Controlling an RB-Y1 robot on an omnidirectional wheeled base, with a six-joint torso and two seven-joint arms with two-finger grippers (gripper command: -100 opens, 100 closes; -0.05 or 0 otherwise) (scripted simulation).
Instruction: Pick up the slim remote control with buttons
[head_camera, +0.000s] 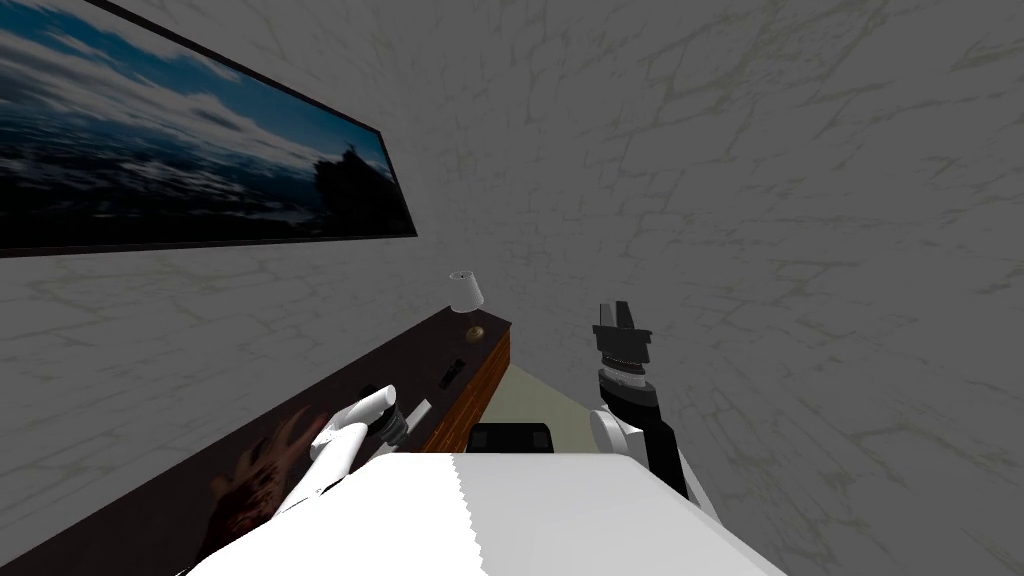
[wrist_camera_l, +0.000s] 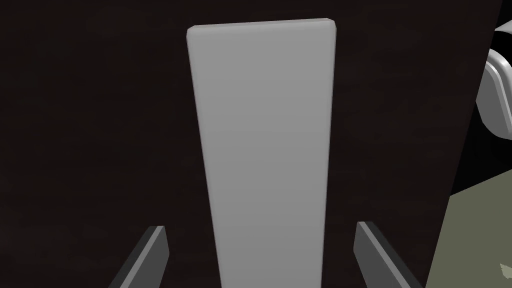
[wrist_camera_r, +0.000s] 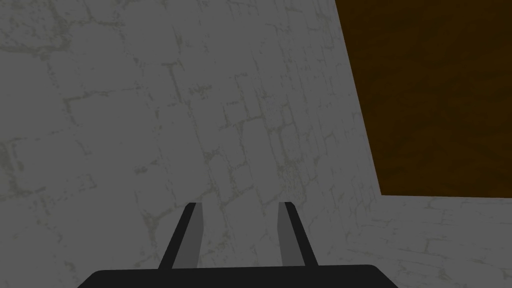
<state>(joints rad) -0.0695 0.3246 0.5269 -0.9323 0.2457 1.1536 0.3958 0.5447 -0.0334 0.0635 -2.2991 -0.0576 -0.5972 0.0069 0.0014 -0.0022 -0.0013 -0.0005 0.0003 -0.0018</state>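
Two-bladed and spread wide, hovering with the left pincer (wrist_camera_l: 260, 225) right over the remote (wrist_camera_l: 262, 150), gripping nothing, blades standing clear of its sides. Seeing the remote as a slim grey slab, plain-faced, lying flat on the dark top (wrist_camera_l: 90, 125), running lengthwise straight out from between the blades, far end well ahead of the tips. Catching the top's edge off to one side of the pincer, pale floor (wrist_camera_l: 475, 235) past it. Spotting a lamp (head_camera: 464, 290) well beyond the pincer. Holding the right pincer (head_camera: 620, 310) raised, well apart from the remote, blades narrowly parted, gripping nothing.
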